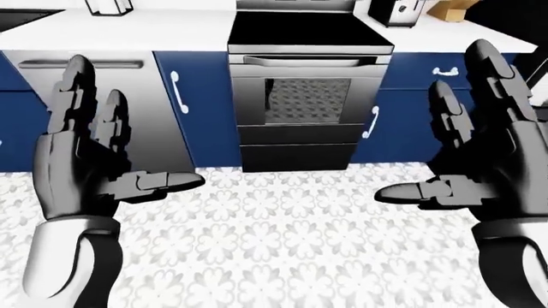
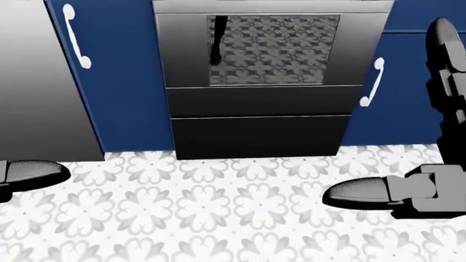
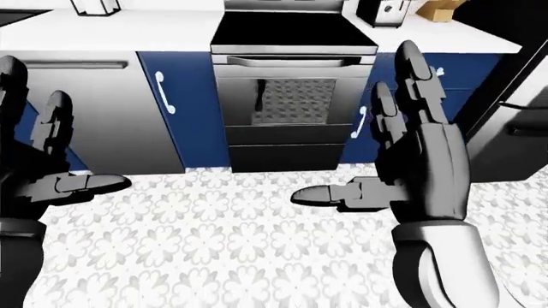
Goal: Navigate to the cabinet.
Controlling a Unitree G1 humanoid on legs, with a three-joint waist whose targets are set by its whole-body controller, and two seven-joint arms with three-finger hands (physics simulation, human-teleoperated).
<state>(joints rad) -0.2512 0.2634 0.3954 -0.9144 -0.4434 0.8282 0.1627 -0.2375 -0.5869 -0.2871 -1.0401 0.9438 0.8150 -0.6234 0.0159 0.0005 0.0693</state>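
A narrow blue cabinet door (image 1: 203, 109) with a white handle (image 1: 179, 92) stands left of the steel oven (image 1: 304, 109). More blue cabinet fronts (image 1: 432, 109) with white handles stand to the oven's right. My left hand (image 1: 111, 154) is raised at the left of the left-eye view, fingers spread and empty. My right hand (image 3: 403, 160) is raised at the right, fingers spread and empty. Both hands hang over the patterned floor, apart from the cabinets.
A steel dishwasher front (image 1: 103, 109) stands left of the blue door. A black cooktop (image 1: 304, 29) tops the oven, on a white counter (image 1: 162, 29) with a toaster (image 1: 396, 11). A dark appliance (image 3: 514, 122) stands at the right edge. Patterned tile floor (image 1: 282, 237) lies ahead.
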